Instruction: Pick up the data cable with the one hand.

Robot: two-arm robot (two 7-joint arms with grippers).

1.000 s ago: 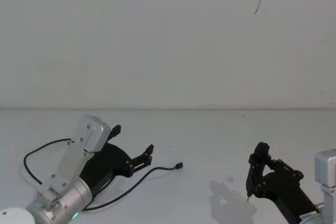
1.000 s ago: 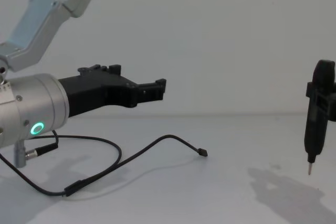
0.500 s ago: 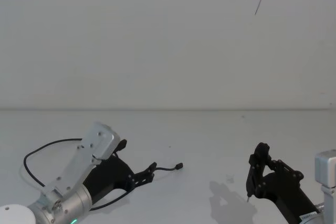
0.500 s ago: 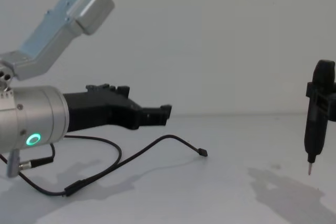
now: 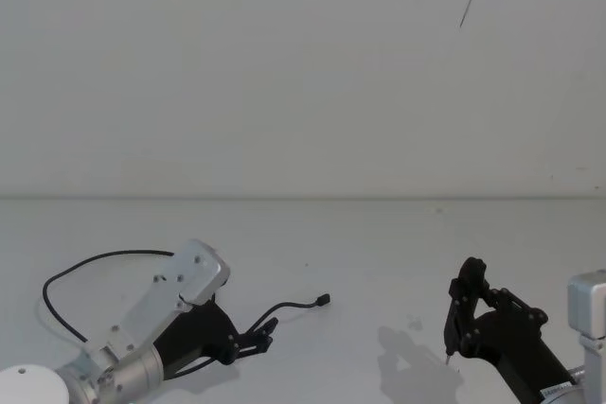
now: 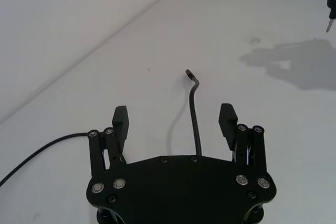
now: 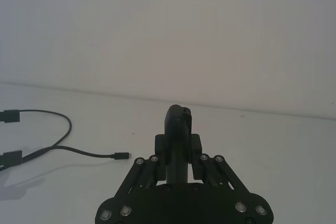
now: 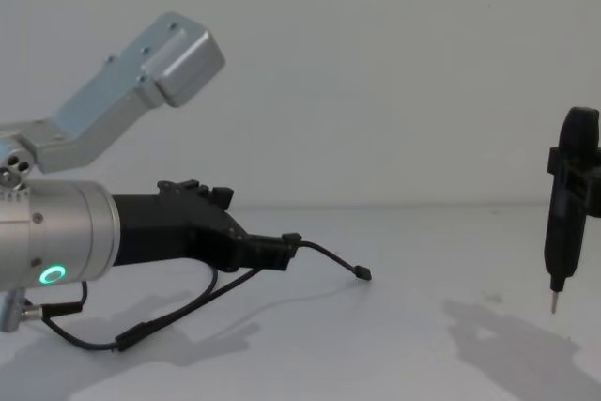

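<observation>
The data cable [image 5: 114, 255] lies on the white table as a long thin black loop, ending in a small plug [image 5: 324, 301]. My left gripper [image 5: 262, 332], the one hand, is low over the cable's plug-end stretch. Its fingers [image 6: 121, 120] stand open, and the cable [image 6: 195, 114] runs out between them, nearer one finger, toward the plug [image 6: 189, 73]. In the chest view the left gripper [image 8: 286, 251] is at cable height, just short of the plug [image 8: 362, 272]. My right gripper [image 5: 464, 309] hovers at the right, shut on a black pen-shaped tool [image 8: 561, 251].
The white table [image 5: 379, 243] meets a plain white wall behind. A second black lead with a connector [image 8: 141, 332] lies near my left wrist. The tool's metal tip [image 8: 554, 305] hangs above the table, with its shadow below.
My left gripper has come down and forward toward the table and now straddles the cable near its plug end. The right arm and the cable have not moved.
</observation>
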